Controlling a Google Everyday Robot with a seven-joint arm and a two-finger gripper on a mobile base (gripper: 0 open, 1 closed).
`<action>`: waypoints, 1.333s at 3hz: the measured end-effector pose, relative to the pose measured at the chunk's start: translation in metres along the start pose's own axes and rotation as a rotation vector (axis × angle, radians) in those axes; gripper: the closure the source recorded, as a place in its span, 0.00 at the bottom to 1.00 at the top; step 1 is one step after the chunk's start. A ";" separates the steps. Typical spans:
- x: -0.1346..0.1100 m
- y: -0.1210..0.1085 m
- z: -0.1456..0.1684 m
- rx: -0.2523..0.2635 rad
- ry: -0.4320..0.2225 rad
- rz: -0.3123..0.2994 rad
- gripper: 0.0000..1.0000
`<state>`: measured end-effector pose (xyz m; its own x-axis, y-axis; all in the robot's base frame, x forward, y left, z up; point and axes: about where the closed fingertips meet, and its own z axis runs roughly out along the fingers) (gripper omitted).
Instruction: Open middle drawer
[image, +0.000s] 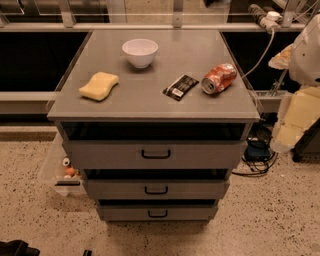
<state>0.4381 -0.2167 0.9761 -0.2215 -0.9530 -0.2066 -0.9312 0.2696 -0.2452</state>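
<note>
The hand (289, 132) hangs right of the middle drawer (156, 189).

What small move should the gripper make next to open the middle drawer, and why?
Probably bring the gripper across and down toward the handle of the middle drawer. It hangs beside the cabinet, higher than the top drawer, far from that handle, which nothing holds.

Grey cabinet (145, 102); cream end effector (296, 122), right

Dim warm light, deep black shadows, gripper (298, 118) blurred at right edge
</note>
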 end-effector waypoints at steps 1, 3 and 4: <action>0.000 0.000 0.000 0.000 0.000 0.000 0.00; 0.016 0.010 0.034 -0.032 -0.064 0.046 0.00; 0.024 0.045 0.121 -0.159 -0.187 0.153 0.00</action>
<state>0.4257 -0.2110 0.8451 -0.3196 -0.8569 -0.4045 -0.9281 0.3692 -0.0489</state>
